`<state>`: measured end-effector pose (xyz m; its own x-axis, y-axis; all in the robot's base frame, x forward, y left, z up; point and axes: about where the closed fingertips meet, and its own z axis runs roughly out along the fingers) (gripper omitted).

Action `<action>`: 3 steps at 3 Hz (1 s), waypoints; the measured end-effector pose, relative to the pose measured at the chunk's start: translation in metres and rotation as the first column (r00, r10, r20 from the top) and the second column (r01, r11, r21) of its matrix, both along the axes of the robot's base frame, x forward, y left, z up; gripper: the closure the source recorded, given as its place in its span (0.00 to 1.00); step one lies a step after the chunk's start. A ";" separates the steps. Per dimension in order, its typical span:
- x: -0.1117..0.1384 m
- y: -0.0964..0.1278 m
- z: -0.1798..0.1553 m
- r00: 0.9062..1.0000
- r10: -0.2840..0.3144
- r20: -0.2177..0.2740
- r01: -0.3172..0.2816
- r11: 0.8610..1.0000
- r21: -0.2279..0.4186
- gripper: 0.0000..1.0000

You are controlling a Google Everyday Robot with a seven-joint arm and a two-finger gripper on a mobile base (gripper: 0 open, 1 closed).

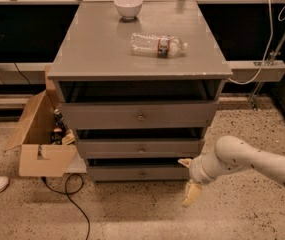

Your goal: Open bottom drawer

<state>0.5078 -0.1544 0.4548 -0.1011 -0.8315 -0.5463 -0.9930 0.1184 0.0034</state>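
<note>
The gripper (188, 178) hangs low at the right front corner of the cabinet (82, 69), just beside the right end of the bottom drawer (132, 173). Its two pale fingers are spread wide and hold nothing. The upper finger (184, 161) points left toward the drawer's top right corner; whether it touches the wood I cannot tell. The lower finger (192, 194) points down at the speckled floor (242, 214), clear of the drawer front.

The white arm (252, 161) comes in from the right edge, running low and nearly level above the floor, with the wrist bent toward the cabinet.

The bottom drawer is the lowest of three grey fronts, close to the floor, its small knob (142, 173) at mid-front and well left of the gripper. Its front sits back under the middle drawer (112, 148).

On the counter (92, 44) lie a white bowl (128, 6) at the back and a clear bottle (158, 45) on its side. An open box (39, 139) stands left of the cabinet.
</note>
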 end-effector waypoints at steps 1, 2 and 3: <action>0.009 0.019 -0.081 1.000 0.016 0.001 -0.016 0.997 0.081 0.00; 0.013 0.031 -0.130 1.000 0.012 -0.011 -0.011 0.993 0.118 0.00; 0.013 0.031 -0.130 1.000 0.012 -0.011 -0.011 0.993 0.118 0.00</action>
